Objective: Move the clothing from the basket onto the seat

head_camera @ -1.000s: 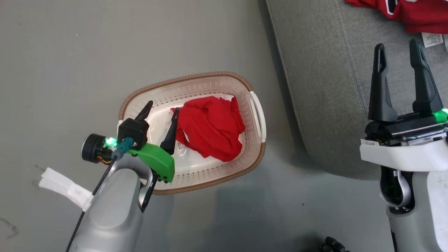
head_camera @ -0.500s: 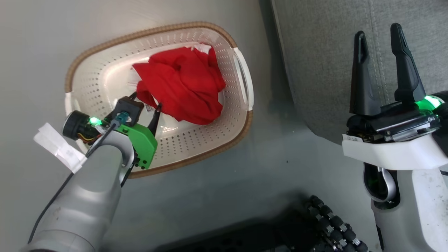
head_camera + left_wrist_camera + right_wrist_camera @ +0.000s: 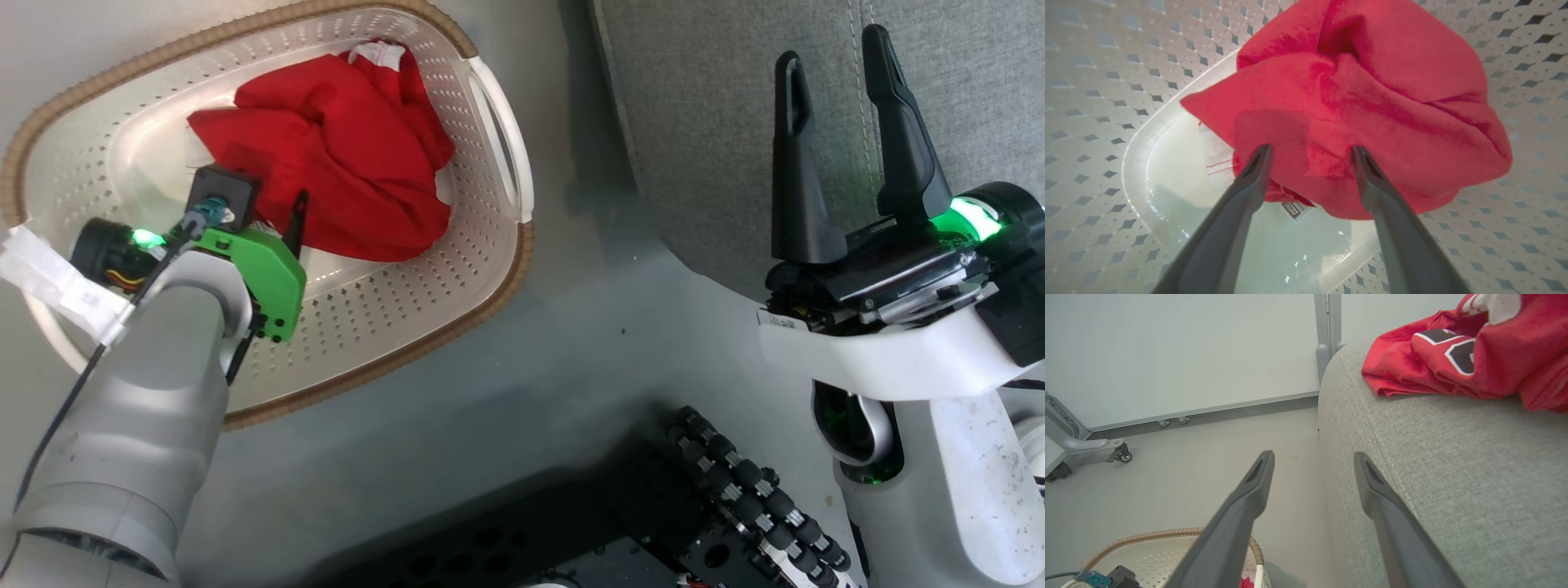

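The left hand (image 3: 1311,149) is held wide above the bright red jersey (image 3: 1372,94) (not clamped) in the cream perforated basket (image 3: 1094,81); the right hand (image 3: 831,45) is spread above the grey fabric seat (image 3: 702,122).

Can't read the small tag (image 3: 1293,209) under the jersey (image 3: 1363,102): print tiny, half tucked beneath the cloth. Can't tell how far the left gripper (image 3: 1310,150) fingertips are above the fabric. In the head view, finds that gripper mostly masked by its own green mount (image 3: 261,269), and the basket (image 3: 392,302) clipped by the top and left edges, near-left rim behind the left arm (image 3: 155,408). On the seat (image 3: 1453,477), makes out a second red garment (image 3: 1494,347) cropped top and right, lettering folded, unreadable.
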